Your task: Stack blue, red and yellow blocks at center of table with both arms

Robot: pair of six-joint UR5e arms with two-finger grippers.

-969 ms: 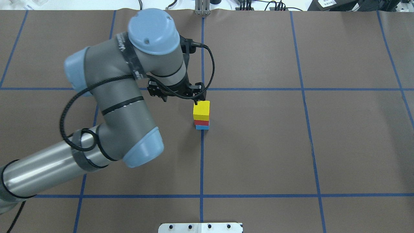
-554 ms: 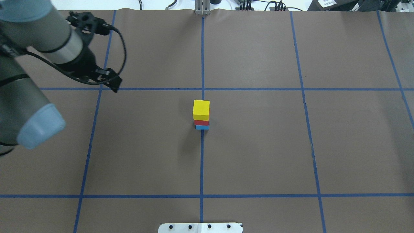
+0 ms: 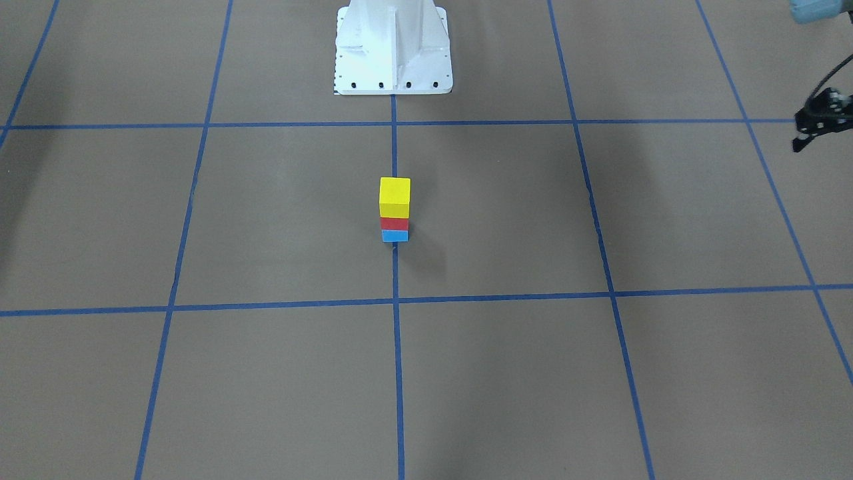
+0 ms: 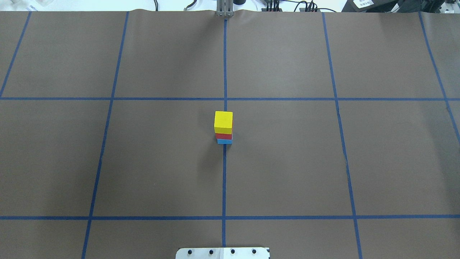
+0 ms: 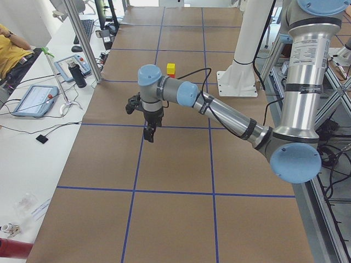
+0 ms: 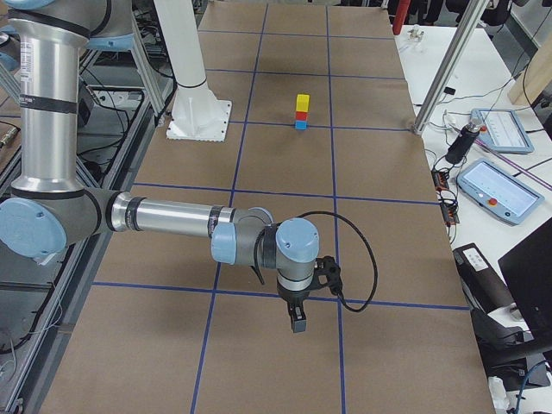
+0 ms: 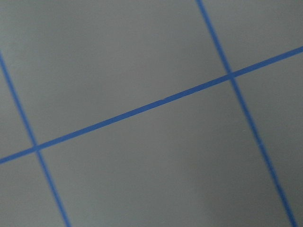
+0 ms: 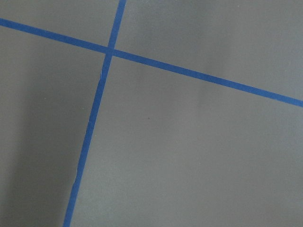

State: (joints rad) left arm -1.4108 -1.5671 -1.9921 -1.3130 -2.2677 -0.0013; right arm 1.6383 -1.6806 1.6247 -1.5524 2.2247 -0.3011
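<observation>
A yellow block [image 4: 223,121] stands on a red block [image 4: 224,136], which stands on a blue block [image 4: 224,141], at the table's centre on a blue tape line. The stack also shows in the front view [image 3: 394,195]. No gripper touches it. My left gripper [image 5: 149,134] hangs over the table far to the stack's left, its edge just visible in the front view [image 3: 800,141]. It is open. My right gripper [image 6: 297,326] hangs far to the stack's right, seen only from the side. It is open.
The brown table cover carries a grid of blue tape lines [image 4: 224,180]. The white robot base [image 3: 393,47] stands at the near edge. Operators' desks with tablets [image 6: 500,185] lie beyond the far edge. Both wrist views show only cover and tape.
My left arm has drawn back from the yellow block, moved left and left the overhead view. The stack has stayed in place.
</observation>
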